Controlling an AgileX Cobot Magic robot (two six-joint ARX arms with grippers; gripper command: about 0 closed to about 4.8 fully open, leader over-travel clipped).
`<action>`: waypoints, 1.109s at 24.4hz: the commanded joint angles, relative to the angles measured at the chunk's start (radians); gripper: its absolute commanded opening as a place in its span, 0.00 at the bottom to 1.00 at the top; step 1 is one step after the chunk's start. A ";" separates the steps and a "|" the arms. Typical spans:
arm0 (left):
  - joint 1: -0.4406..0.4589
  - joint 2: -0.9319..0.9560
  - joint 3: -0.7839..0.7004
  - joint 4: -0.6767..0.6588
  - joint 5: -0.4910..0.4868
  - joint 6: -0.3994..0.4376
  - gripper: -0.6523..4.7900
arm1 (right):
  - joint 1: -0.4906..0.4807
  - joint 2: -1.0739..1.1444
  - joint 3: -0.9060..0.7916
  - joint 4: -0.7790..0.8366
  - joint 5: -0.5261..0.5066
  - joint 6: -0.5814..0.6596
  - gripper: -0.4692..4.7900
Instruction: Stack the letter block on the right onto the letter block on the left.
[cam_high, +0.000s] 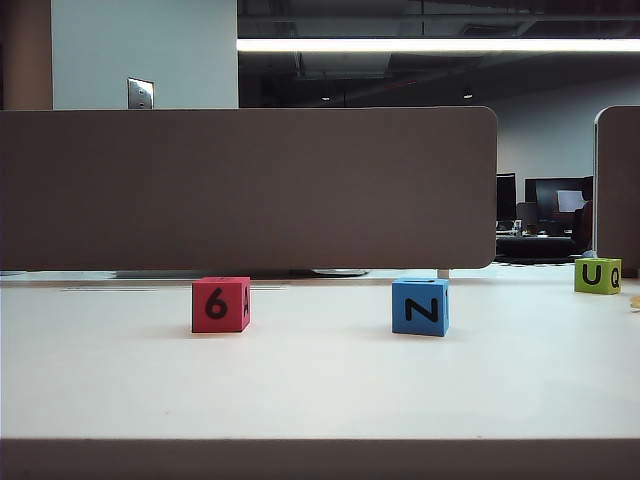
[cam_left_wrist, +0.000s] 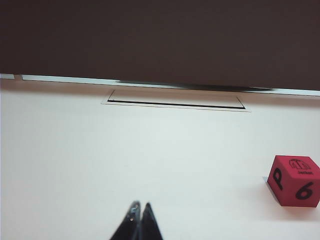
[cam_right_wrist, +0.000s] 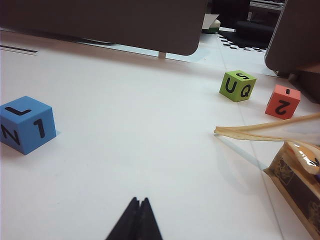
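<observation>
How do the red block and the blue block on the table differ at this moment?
The red block sits left of the blue block in the exterior view. Red's front face shows a 6; blue's shows an N. Blue stands slightly nearer the camera. Both are cubes with black characters, resting flat on the table, untouched.

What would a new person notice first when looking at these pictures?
The bright cubes on the pale table catch the eye first: a red block marked 6 at left of centre, and a blue block marked N to its right, standing apart. A green block marked U and Q sits far right near the back. The left gripper and right gripper are shut and empty, well above bare table.
</observation>
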 joint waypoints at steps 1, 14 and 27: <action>0.000 0.001 0.004 0.018 0.005 -0.003 0.12 | 0.000 -0.003 -0.003 0.018 0.002 0.001 0.09; 0.000 0.001 0.004 0.020 0.039 0.005 0.12 | 0.001 -0.003 -0.003 0.003 -0.002 0.002 0.09; 0.000 0.001 0.004 0.039 0.044 0.000 0.11 | 0.002 -0.003 -0.003 0.003 -0.001 0.002 0.09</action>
